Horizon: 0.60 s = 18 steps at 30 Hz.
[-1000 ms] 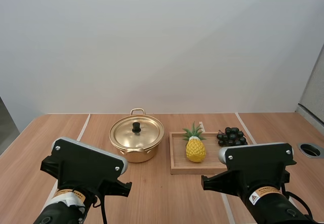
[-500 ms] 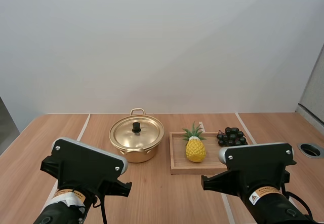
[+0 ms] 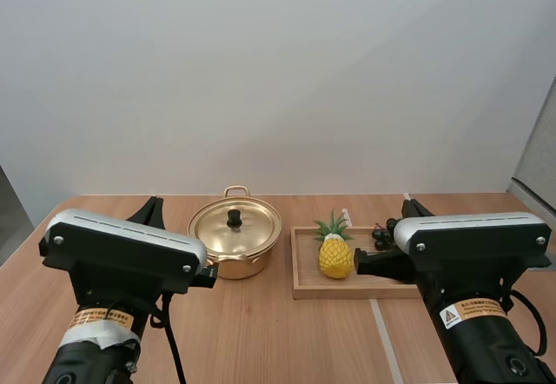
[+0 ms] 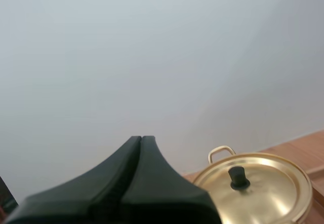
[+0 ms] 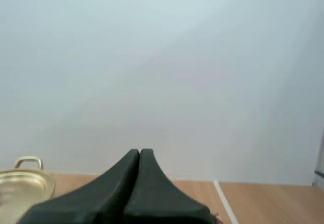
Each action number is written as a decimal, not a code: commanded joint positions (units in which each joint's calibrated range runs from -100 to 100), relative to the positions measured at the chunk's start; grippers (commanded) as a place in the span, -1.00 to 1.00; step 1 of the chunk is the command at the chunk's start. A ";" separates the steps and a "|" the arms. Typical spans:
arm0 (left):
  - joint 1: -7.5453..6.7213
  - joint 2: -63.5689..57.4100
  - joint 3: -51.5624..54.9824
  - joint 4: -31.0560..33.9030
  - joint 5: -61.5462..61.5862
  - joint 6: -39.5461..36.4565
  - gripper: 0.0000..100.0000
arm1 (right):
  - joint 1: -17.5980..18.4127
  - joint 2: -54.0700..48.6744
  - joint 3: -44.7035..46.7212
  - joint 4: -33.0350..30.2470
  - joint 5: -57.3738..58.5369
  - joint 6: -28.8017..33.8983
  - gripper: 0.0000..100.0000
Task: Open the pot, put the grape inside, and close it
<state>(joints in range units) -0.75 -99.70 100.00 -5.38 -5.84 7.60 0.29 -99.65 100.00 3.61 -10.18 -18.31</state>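
Left pincer (image 4: 141, 139) and right pincer (image 5: 139, 152) each closed together, holding nothing; lid (image 3: 249, 228) sits on the pot (image 3: 231, 267), grapes (image 3: 383, 230) by the far right corner of the tray (image 3: 304, 285)

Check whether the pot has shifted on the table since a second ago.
No. The pot sits in the same spot just left of the wooden tray, and the gap between them is unchanged.
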 commanded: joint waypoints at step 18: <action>0.02 -0.30 0.00 0.09 -4.40 0.02 -1.00 | -0.23 -0.35 0.00 4.65 -11.57 -1.72 -1.00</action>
<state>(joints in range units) -0.75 -99.70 100.00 -5.38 -8.32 7.60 0.29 -99.65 100.00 8.10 -19.98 -19.41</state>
